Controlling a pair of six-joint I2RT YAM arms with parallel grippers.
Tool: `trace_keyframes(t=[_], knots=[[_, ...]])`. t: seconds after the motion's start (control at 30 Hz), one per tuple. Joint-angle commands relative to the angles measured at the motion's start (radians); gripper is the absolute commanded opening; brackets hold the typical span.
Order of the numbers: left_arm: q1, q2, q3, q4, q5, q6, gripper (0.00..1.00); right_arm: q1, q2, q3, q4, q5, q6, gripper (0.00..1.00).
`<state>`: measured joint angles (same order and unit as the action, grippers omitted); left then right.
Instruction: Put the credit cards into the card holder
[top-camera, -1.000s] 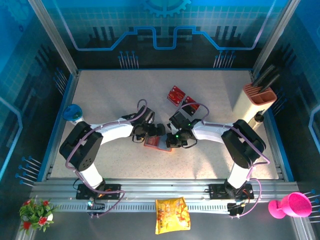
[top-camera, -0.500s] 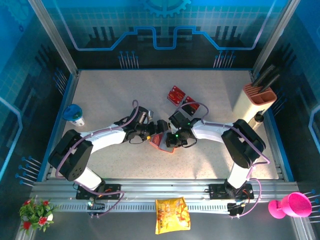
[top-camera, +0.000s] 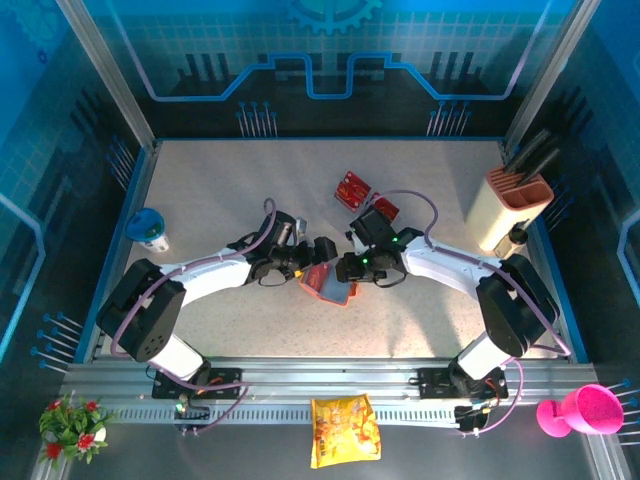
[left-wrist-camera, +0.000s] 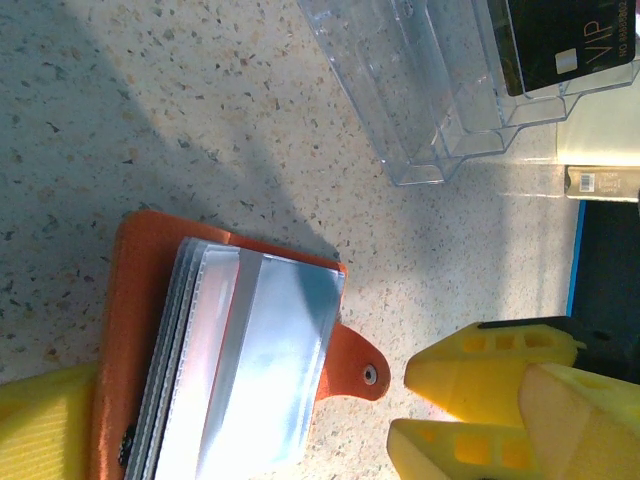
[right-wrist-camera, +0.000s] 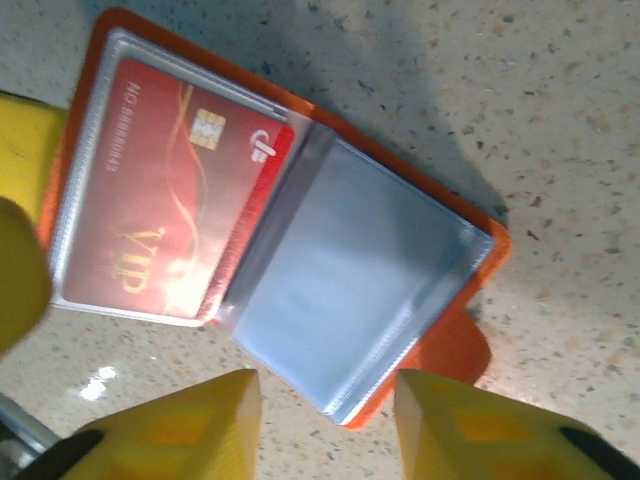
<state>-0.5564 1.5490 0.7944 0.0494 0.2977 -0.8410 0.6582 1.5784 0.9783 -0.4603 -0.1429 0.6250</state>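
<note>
The orange card holder lies open on the table between both arms. In the right wrist view a red credit card marked VIP sits inside the card holder's left clear pocket, with empty grey-blue pockets beside it. My right gripper stands open just off the holder's edge, nothing between its fingers. My left gripper is wide open, straddling the card holder near its snap tab. More red credit cards stand in clear racks farther back. My left gripper and right gripper almost meet.
Clear plastic racks hold a black VIP card close behind the holder. A blue-lidded cup stands at the left, a beige block with an orange top at the right. A yellow snack bag lies on the front rail.
My right gripper has opened and drawn back to the right of the card holder. The left arm swung in earlier and now stays still. The holder has shifted slightly right.
</note>
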Motion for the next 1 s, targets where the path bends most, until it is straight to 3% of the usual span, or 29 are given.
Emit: trace_keyframes(t=[0.0,0.2,0.37,0.6,0.7,0.97], knots=[[0.007,-0.015,0.0,0.006,0.026,-0.006,0.99,-0.008,0.009,-0.007,-0.073,0.042,0.002,0.47],[0.01,-0.017,0.002,0.001,0.024,-0.002,0.99,-0.007,0.052,-0.013,-0.078,0.046,0.01,0.49],[0.01,-0.018,0.001,0.001,0.023,-0.003,0.99,-0.006,0.089,-0.014,-0.069,0.025,0.01,0.44],[0.012,-0.02,0.0,0.0,0.024,0.0,0.99,-0.008,0.115,-0.01,-0.023,-0.006,0.009,0.11],[0.013,-0.025,0.0,-0.002,0.027,0.0,0.99,-0.009,0.125,0.011,0.018,-0.036,-0.001,0.03],[0.013,-0.044,0.011,-0.005,0.036,-0.004,0.99,-0.012,0.195,0.091,0.095,-0.118,0.011,0.0]])
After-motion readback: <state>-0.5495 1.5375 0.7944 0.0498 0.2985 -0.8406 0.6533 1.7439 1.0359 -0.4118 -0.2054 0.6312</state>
